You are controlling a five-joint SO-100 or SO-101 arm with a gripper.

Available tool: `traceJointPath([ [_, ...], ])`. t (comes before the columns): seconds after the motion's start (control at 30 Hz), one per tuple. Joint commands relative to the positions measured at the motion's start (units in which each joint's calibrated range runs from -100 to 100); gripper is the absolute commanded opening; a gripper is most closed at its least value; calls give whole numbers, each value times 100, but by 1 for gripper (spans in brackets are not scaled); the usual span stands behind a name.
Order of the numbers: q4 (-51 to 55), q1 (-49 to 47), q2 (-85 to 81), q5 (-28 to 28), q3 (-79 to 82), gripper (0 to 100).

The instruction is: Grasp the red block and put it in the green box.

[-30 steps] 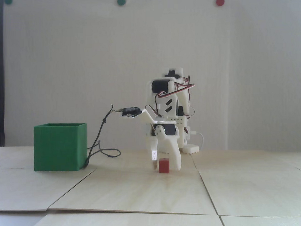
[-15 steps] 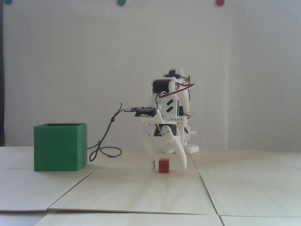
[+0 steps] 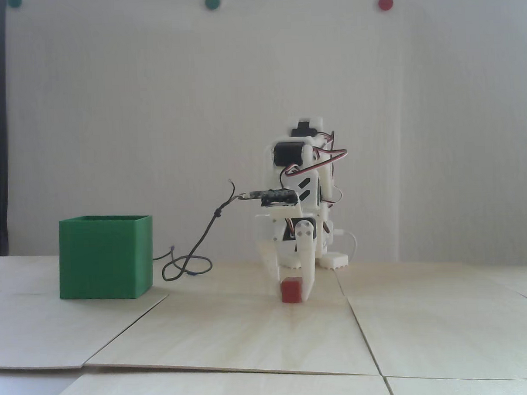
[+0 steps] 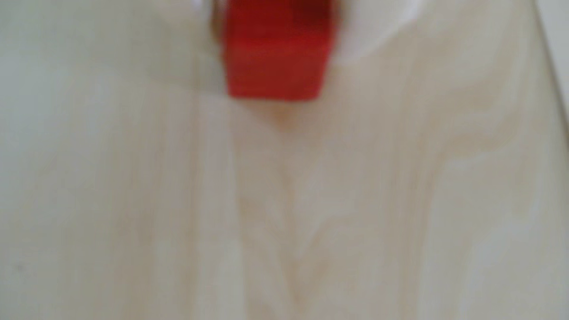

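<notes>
We see the gripper [image 3: 292, 292] closed narrowly on the red block [image 3: 291, 291], which sits on the wooden table [image 3: 234, 334]. Our wrist view is blurred, the block [image 4: 274, 52] cut off at the top. The green box [image 3: 105, 256] stands well apart at the fixed view's left.

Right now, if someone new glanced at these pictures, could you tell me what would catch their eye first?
Probably the red block, low at centre in the fixed view, sitting on the pale wooden table with the white gripper closed around it. Next, the green box standing open-topped at left, well apart from the block. The blurred wrist view shows the block at its top edge.
</notes>
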Motion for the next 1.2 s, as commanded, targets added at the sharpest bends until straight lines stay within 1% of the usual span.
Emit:
traceJointPath([
  [0.0, -100, 98, -118, -349, 13, 2],
  [0.17, -344, 211, -308, -1343, -528, 2],
  [0.27, -175, 428, -639, -1635, -990, 2],
  [0.33, 221, 581, -924, -1635, -1256, 2],
  [0.37, 710, 709, -1208, -1635, -1602, 2],
  [0.63, 2927, 1224, -2108, -1671, -3377, 2],
  [0.77, 2927, 1771, -2637, -1770, -3741, 2],
  [1.0, 2885, 2961, -3308, -1723, -3776, 2],
  [1.17, 2793, 3612, -3458, -1723, -3776, 2],
])
